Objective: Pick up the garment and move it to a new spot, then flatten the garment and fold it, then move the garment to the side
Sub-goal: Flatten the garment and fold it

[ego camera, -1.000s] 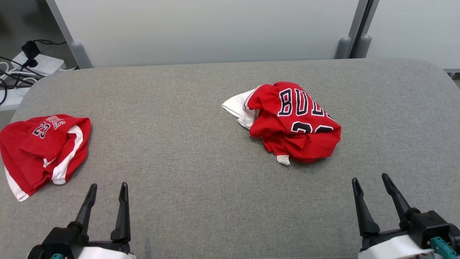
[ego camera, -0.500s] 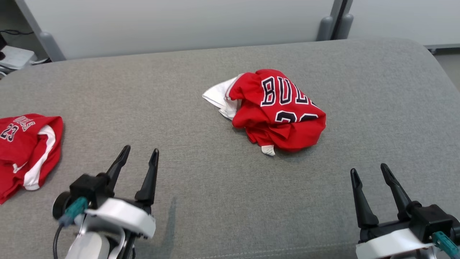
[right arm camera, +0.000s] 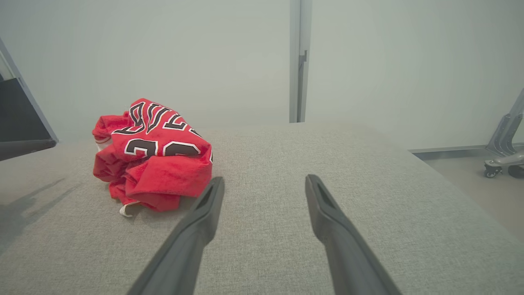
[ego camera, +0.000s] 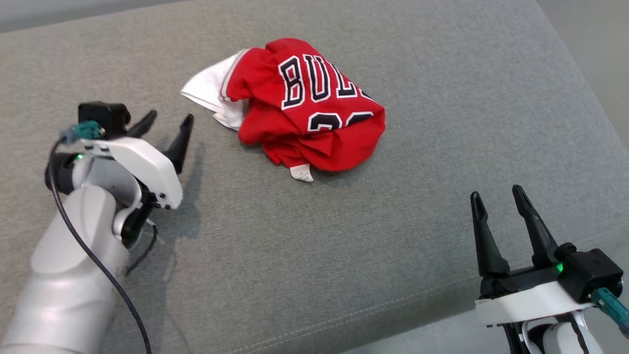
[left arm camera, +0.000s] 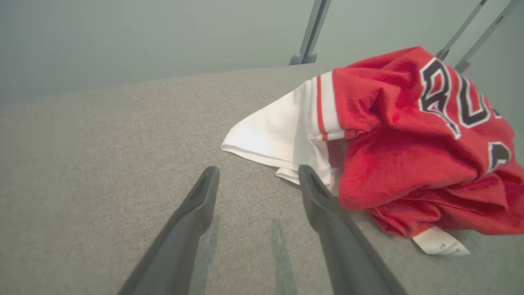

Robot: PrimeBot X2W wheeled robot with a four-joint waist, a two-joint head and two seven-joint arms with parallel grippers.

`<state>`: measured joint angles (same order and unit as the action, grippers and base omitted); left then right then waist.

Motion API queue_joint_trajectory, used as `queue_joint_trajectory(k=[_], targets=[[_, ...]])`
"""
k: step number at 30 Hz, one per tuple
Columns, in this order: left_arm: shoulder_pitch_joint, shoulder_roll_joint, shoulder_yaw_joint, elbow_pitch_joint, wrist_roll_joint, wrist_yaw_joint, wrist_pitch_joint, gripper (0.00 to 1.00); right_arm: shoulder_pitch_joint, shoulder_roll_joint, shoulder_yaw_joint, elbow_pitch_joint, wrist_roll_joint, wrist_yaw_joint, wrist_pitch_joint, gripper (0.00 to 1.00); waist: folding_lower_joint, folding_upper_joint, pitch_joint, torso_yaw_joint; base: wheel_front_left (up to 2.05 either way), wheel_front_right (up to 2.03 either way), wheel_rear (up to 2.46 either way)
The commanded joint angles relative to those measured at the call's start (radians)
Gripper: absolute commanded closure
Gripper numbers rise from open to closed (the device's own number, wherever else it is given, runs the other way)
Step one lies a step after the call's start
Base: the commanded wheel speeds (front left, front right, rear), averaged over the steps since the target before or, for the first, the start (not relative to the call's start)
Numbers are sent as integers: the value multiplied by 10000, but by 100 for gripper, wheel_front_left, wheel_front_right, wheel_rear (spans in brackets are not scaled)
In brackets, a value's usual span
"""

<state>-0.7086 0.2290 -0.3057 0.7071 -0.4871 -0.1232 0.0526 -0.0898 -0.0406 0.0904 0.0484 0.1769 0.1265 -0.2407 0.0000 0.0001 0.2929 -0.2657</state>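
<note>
clear: table (ego camera: pixel 442 98) between garment (ego camera: pixel 314 113) and right gripper (ego camera: pixel 495 192), broad and bare | tight: left gripper (ego camera: pixel 170 116) just beside garment's white edge, seemingly not touching | obstacle: the garment heap itself; posts (left arm camera: pixel 310 41) beyond far edge

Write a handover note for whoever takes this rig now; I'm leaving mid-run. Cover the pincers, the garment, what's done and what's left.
Garment: red jersey, crumpled in a heap on the grey cushion.
Left pincer: open, empty, low over the cushion, close beside the jersey's white edge.
Right pincer: open, empty, near the cushion's front edge, well apart from the heap.
Done: nothing; it is not yet picked up.
Left: grasp it, move it to a new spot, flatten, fold, set it aside.
</note>
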Motion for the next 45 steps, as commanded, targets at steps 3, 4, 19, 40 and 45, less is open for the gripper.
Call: queue_joint_trajectory(k=[3,4,19,40,45], targets=[[-1323,690,172,735,-169,-56,225,0,-467,-97,421,-178,222,42,-202,0,0,-1,1078,-1062,0,0,0],[-1583,793,137,987,-200,-61,241,0,-535,-97,467,-221,284,42,-204,0,0,-1,1200,-1165,0,0,0],[-3222,1137,-1194,3073,-1252,-73,675,100,-912,-97,574,-352,524,42,-209,0,0,-1,1844,-1591,0,0,0],[-4743,2057,-1878,1465,-810,-70,-1224,100,-845,-97,-93,-328,16,42,-210,0,0,-1,1009,543,0,0,0],[-4091,2984,-1650,-313,-908,313,-778,100,-683,-97,-354,-363,-66,42,-210,0,0,-1,741,1026,0,0,0]])
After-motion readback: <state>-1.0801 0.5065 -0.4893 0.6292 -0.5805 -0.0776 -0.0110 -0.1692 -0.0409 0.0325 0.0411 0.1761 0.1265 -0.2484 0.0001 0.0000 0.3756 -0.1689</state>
